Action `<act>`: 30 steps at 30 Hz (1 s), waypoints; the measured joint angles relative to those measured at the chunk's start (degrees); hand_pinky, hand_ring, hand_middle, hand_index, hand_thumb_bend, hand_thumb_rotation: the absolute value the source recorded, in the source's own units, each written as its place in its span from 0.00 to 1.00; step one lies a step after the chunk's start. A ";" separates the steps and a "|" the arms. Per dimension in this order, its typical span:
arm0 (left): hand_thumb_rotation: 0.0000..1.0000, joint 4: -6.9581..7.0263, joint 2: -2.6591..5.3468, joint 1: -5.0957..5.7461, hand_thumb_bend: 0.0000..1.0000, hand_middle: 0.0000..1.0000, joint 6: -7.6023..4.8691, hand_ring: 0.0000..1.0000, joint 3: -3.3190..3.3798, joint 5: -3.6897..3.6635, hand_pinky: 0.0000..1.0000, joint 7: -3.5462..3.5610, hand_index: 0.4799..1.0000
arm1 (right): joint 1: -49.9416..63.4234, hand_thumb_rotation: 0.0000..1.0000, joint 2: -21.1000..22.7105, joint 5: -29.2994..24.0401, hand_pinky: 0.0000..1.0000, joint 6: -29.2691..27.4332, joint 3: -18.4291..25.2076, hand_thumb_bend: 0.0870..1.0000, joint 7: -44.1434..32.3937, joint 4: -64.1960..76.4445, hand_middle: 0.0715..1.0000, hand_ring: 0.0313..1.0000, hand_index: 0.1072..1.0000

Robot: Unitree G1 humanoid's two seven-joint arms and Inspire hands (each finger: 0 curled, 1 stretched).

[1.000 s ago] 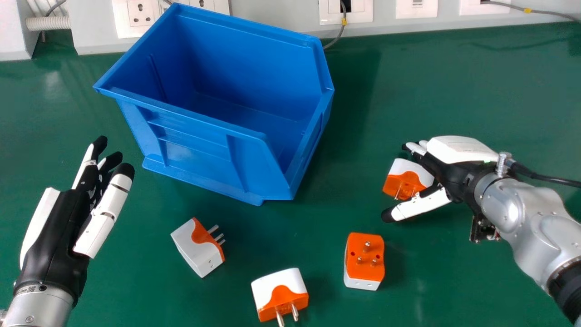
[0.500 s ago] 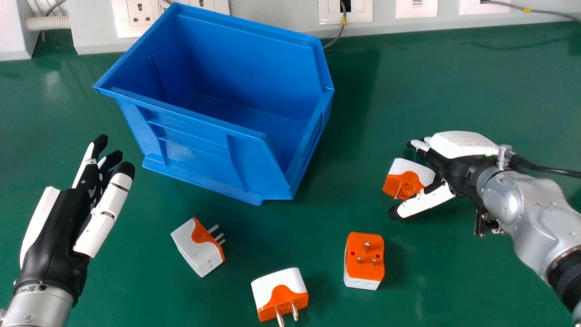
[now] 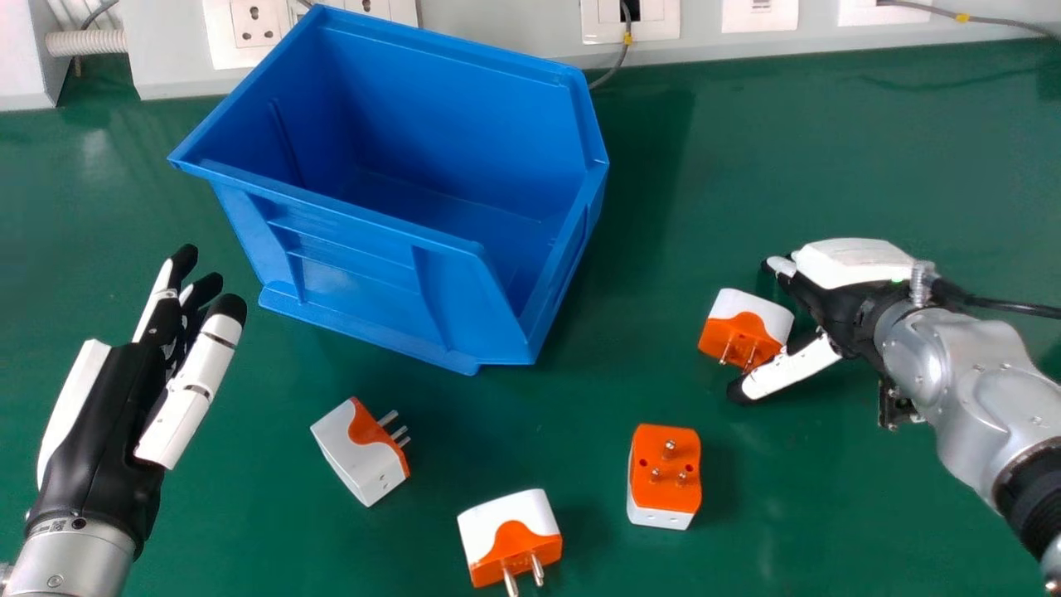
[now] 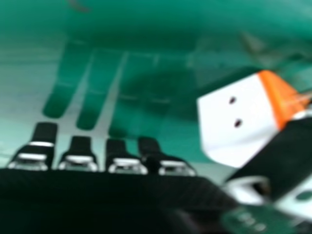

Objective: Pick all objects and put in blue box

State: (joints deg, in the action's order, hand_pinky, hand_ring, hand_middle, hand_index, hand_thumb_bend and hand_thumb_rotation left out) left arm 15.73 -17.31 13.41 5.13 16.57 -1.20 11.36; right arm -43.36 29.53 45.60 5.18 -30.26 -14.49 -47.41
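Observation:
At the right of the head view my right hand (image 3: 837, 286) is open beside a white and orange adapter (image 3: 744, 330), its thumb close to the prongs. In the right hand view that adapter (image 4: 239, 122) lies by the thumb, clear of the fingertips of my right hand (image 4: 117, 156). My left hand (image 3: 108, 406) rests open at the left. Three more adapters lie on the green table: one on its side (image 3: 361, 452), one with prongs toward the front edge (image 3: 510, 541), one with prongs up (image 3: 666, 477). The blue box (image 3: 348, 257) stands behind them with a bare floor.
A white panel with sockets (image 3: 630, 21) runs along the back of the green table (image 3: 829, 166). A grey cable (image 3: 617, 66) hangs down behind the box, and a black cable (image 3: 1011, 307) trails from my right wrist.
My right hand has shifted a little to the right, uncovering more of the adapter beside it. The adapters, the box and my left hand have stayed in place.

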 measured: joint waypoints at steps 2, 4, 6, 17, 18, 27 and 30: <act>0.86 0.54 0.05 0.03 0.37 0.96 0.11 0.95 -0.03 0.00 0.88 0.00 0.99 | -0.09 0.60 -0.06 0.22 0.89 0.09 -0.43 0.64 0.00 0.00 1.00 0.98 0.96; 0.86 0.93 0.08 0.07 0.38 0.96 0.26 0.95 -0.06 0.00 0.88 -0.01 0.99 | -0.22 0.60 -0.07 0.43 0.89 0.02 -1.03 0.64 0.01 0.00 0.99 0.97 0.95; 0.86 1.04 0.11 0.16 0.38 0.96 0.48 0.95 -0.13 0.03 0.88 -0.02 0.99 | -0.28 0.60 -0.07 0.96 0.88 -0.14 -1.24 0.63 0.03 0.00 0.99 0.97 0.95; 0.86 1.08 0.19 0.55 0.38 0.96 0.56 0.95 -0.36 0.01 0.88 -0.02 0.99 | -1.05 0.62 -0.34 2.31 0.87 -0.78 -1.96 0.65 1.51 -1.09 0.98 0.96 0.93; 0.86 1.08 0.19 0.54 0.38 0.96 0.56 0.95 -0.36 0.01 0.88 -0.02 0.99 | -1.17 0.62 -0.40 2.33 0.87 -0.78 -2.08 0.65 1.72 -1.26 0.98 0.96 0.93; 0.86 1.64 0.20 0.89 0.38 0.96 0.59 0.95 -0.38 0.02 0.88 -0.02 0.99 | -1.92 0.65 -1.37 2.40 0.86 0.63 -2.47 0.66 1.27 -1.67 0.98 0.96 0.93; 0.86 1.73 0.22 0.92 0.38 0.96 0.59 0.95 -0.40 0.02 0.88 -0.03 0.99 | -2.16 0.65 -1.69 2.40 0.85 0.98 -2.60 0.66 1.21 -1.71 0.98 0.96 0.93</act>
State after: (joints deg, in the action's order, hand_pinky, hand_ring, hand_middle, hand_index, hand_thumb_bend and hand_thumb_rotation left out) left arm 17.46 -17.09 14.33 5.72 16.17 -1.17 11.34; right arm -45.53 27.84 48.01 6.16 -32.86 -13.28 -49.12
